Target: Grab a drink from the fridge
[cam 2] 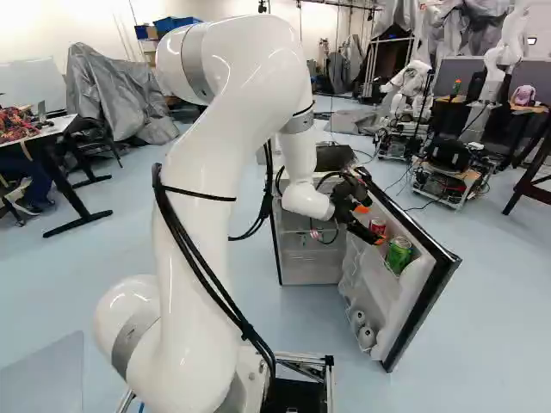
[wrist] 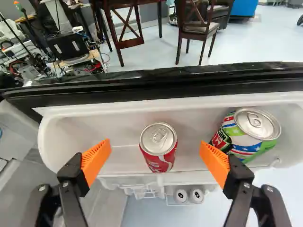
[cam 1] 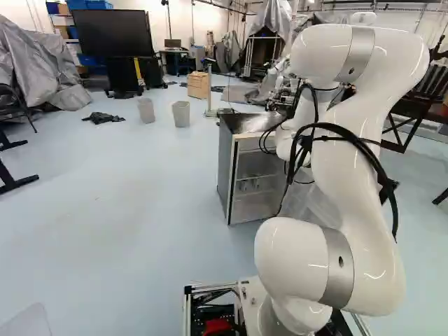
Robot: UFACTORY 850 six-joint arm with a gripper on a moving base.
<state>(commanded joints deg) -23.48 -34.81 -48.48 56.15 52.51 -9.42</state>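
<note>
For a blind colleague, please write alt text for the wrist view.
Open gripper, its orange-padded fingers on either side of a red can in a white fridge-door shelf. A tilted, green-patterned can shares the shelf; two more cans show lower down.

We saw a large, flat black screen (cam 1: 112, 33) on a stand, two pale grey bins (cam 1: 180, 114) near a light wooden box (cam 1: 198, 87) and — left of them all — a crumpled silvery-grey cover (cam 1: 42, 59). The wrist view gave us a dark wooden chair (wrist: 200, 29).
</note>
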